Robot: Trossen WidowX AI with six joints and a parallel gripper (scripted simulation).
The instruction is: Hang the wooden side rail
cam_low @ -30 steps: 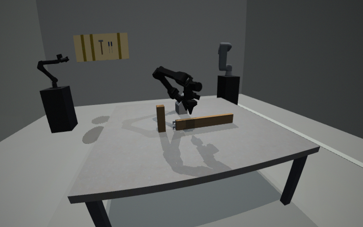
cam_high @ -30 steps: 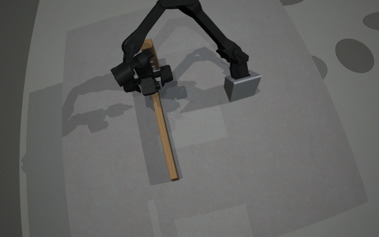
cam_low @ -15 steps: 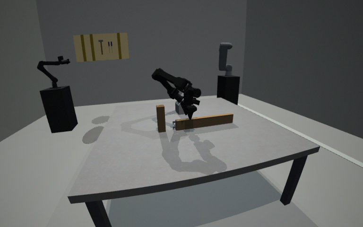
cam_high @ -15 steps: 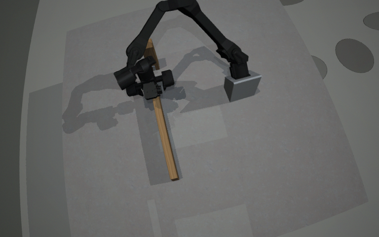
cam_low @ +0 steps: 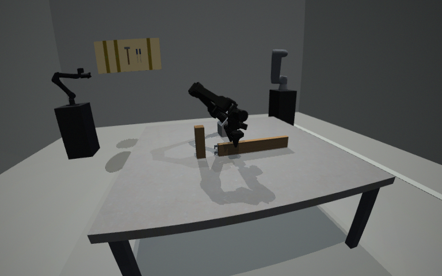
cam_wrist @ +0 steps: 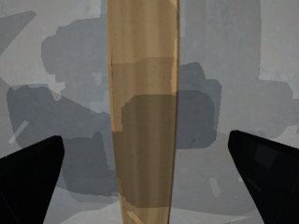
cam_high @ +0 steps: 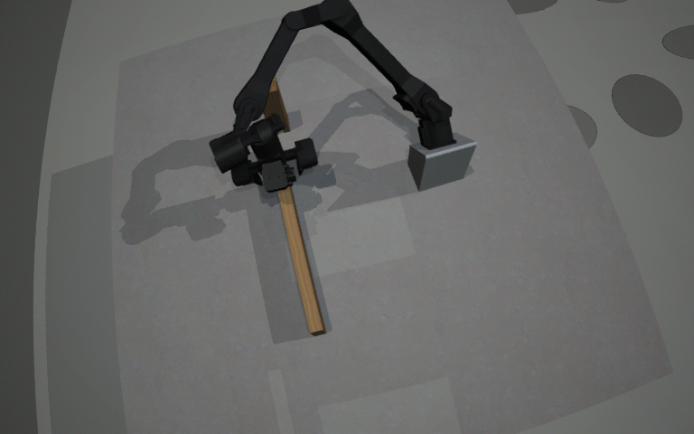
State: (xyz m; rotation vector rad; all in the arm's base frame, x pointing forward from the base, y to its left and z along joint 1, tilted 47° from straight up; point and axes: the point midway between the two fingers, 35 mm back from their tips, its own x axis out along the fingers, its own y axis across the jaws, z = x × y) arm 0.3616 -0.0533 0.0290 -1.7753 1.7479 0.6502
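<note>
The wooden side rail (cam_high: 302, 260) (cam_low: 267, 144) (cam_wrist: 142, 47) stands on its narrow edge on the table. Its two steel hooks (cam_low: 215, 149) point toward the headboard post and are apart from it. The post (cam_high: 276, 102) (cam_low: 199, 143) stands upright, partly behind the arm in the top view; its slot and pins are hidden. My gripper (cam_low: 235, 140) (cam_wrist: 149, 144) is open, pointing down over the rail near its hook end. In the wrist view the fingers are on either side of the rail, with a gap on each side. One finger shows in front of the rail in the exterior view.
The arm's grey base block (cam_high: 442, 165) (cam_low: 222, 129) stands on the table (cam_high: 486, 286) (cam_low: 163, 201), off to one side of the rail. The arm arches between the block and the rail. Other arms on black pedestals (cam_low: 76, 133) (cam_low: 281, 105) stand beyond the table.
</note>
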